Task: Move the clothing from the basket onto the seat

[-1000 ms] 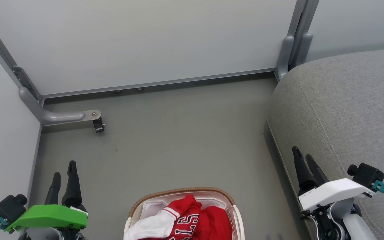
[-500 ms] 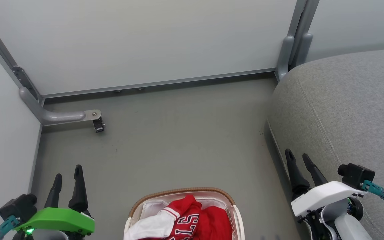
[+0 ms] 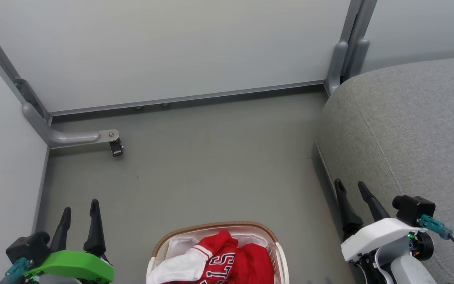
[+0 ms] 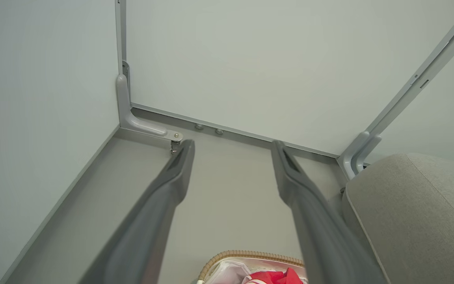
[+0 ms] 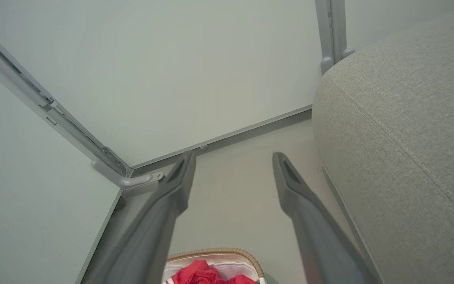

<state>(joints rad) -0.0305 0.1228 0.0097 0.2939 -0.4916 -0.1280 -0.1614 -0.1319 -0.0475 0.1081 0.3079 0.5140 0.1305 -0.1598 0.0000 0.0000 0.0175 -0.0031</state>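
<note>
Lab-style test booth: pale partition panels [image 3: 172, 51] on grey metal frames [image 3: 339, 63], bare grey floor [image 3: 211, 165].

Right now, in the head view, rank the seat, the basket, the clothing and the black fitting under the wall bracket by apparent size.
1. seat
2. basket, cut off by the bottom edge
3. clothing, inside it
4. black fitting

The grey floor [image 3: 211, 165] and its load
The basket [image 3: 211, 226] stands at its near edge; the seat [image 3: 408, 126] takes up its right side.
</note>
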